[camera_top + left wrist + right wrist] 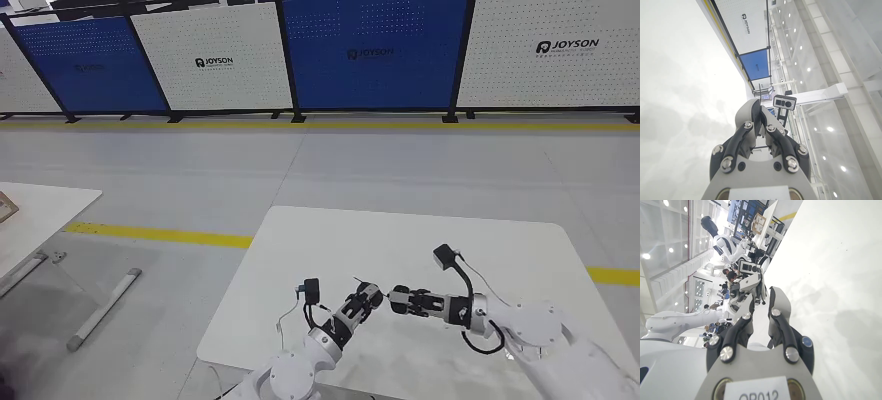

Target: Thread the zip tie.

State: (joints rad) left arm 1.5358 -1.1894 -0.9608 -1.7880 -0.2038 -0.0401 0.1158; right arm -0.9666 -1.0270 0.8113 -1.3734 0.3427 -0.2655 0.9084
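Both arms reach over the white desk point(300, 240). Writing is mostly in the bg: white and blue pegboard panels point(210, 55) stand at the far side of the grey floor, each w/ a small dark logo near its middle. The same kind of logo shows on the pegboard panels point(745, 32) in the left wrist view. One paper label point(757, 389) w/ black characters sits on the base of the right end effector and is cut by the picture edge. Another paper label point(757, 193) sits on the left one; its print is not readable.

Left end effector point(759, 106): fingers pressed together, closed on the zip tie point(759, 91). The tie is a thin black strip that sticks out past the fingertips, free end in the air above the desk. In the top view the left end effector point(367, 296) is over the near part of the desk, and the zip tie point(357, 281) shows as a short dark line coming out of it.

Right end effector point(762, 292): fingers apart w/ a clear gap, approx. a quarter open, holding nothing; black pads point(771, 300) face each other. In the top view the right end effector point(397, 298) points at the left one, tips just beside each other; contact I cannot tell. In the right wrist view the left end effector point(743, 289) is just ahead of the open fingers.
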